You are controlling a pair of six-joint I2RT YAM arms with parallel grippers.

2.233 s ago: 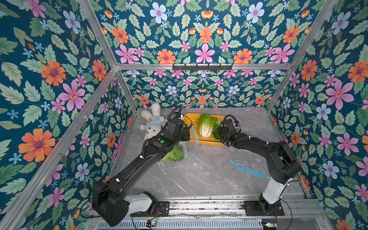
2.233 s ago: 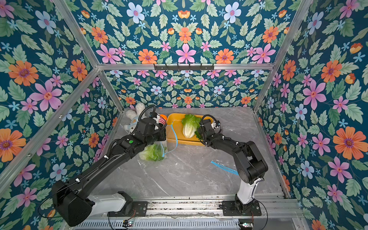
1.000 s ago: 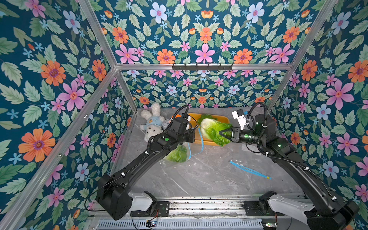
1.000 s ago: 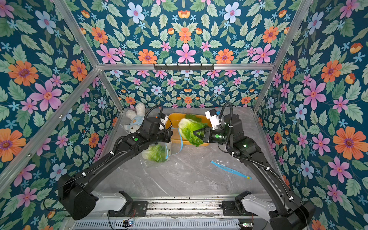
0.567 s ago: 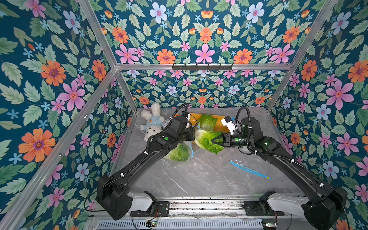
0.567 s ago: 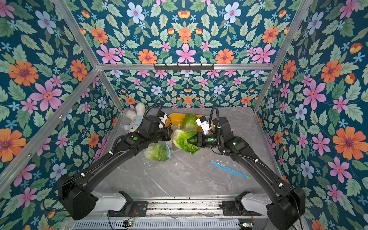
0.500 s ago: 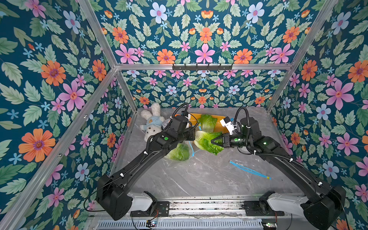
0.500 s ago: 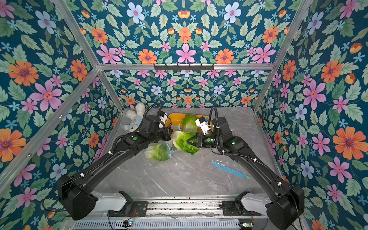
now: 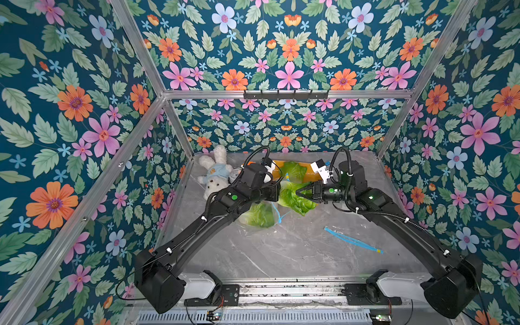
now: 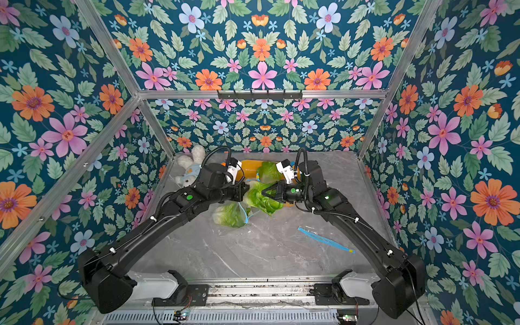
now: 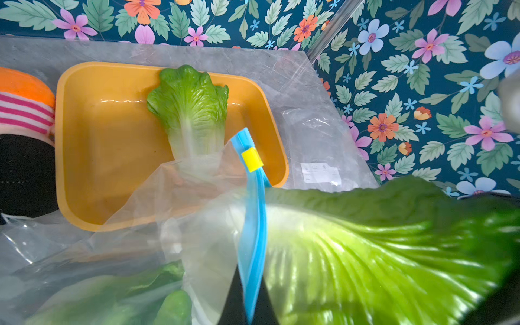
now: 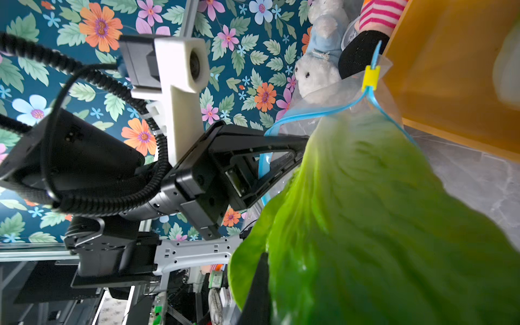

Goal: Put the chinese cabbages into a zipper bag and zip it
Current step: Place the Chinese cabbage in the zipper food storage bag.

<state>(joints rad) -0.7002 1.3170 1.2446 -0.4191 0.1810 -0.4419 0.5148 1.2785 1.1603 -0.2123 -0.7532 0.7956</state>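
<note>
A clear zipper bag [image 9: 271, 222] with a blue zip strip [image 11: 254, 225] and yellow slider [image 11: 251, 159] lies at mid-table. My left gripper [image 11: 249, 309] is shut on the zip strip and holds the mouth up. One of the chinese cabbages [image 9: 259, 215] lies inside the bag. My right gripper [image 9: 298, 193] is shut on the green leaf end of a second cabbage [image 9: 292, 197], level above the table. Its pale base pokes between the two zip edges in the right wrist view. A third cabbage [image 11: 191, 112] lies in the yellow tray [image 11: 84, 140].
A white plush rabbit [image 9: 215, 176] and a striped orange, pink and black sock [image 11: 22, 112] sit at the back left beside the tray. Another clear bag [image 11: 318, 146] lies right of the tray. A flat bag with a blue zip strip [image 9: 351, 240] lies front right.
My right gripper has carried its cabbage from over the tray leftward and up to the bag's mouth. The left gripper has kept its hold on the zip strip, nearly still.
</note>
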